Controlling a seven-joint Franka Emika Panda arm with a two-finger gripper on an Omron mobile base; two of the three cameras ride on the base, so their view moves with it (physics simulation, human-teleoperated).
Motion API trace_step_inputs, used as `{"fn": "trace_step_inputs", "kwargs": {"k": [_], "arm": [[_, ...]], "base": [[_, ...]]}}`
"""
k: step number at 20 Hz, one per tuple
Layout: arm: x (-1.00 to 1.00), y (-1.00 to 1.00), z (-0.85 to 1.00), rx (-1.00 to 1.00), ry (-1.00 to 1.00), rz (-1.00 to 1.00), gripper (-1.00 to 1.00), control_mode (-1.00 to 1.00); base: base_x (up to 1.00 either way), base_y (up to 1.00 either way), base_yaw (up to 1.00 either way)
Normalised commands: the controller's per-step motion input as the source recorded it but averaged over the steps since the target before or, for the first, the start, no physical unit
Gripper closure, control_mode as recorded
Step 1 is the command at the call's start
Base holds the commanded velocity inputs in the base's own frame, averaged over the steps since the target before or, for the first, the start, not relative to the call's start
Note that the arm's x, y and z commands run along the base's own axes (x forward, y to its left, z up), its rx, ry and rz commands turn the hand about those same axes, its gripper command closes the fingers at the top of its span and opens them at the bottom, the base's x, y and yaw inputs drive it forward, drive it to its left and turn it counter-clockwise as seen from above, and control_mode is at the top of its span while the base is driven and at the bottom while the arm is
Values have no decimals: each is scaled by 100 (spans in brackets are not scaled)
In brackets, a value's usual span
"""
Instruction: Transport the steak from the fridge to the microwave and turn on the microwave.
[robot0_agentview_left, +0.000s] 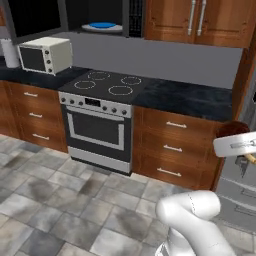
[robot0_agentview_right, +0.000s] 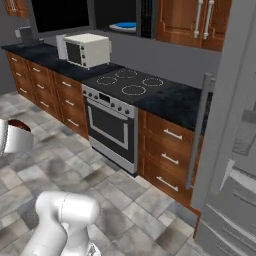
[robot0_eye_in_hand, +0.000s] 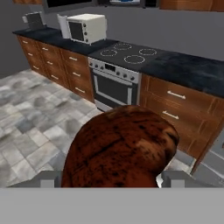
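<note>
I have the jaws closed across the steak (robot0_eye_in_hand: 120, 148), apparently mid-slab; it bulges ahead of them. Likely soft, greasy, so slip-prone. Microwave (robot0_agentview_left: 102, 20) sits well ahead, above the tabletop.

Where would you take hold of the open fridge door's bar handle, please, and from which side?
Grip the bar handle around mid-height, coming from the stove side. It is a slim vertical bar standing off the open fridge door, so jaws set level could close across it. The gripper currently holds the steak.
</note>
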Motion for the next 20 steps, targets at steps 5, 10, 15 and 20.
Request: {"fn": "trace_step_inputs", "kwargs": {"k": [5, 10, 15, 20], "arm": [[0, 0, 0, 0, 0, 0, 100, 100], [0, 0, 0, 0, 0, 0, 100, 100], [0, 0, 0, 0, 0, 0, 100, 100], [0, 0, 0, 0, 0, 0, 100, 100]], "base": [[100, 46, 4], [100, 57, 0], [100, 72, -2], [100, 66, -22]]}}
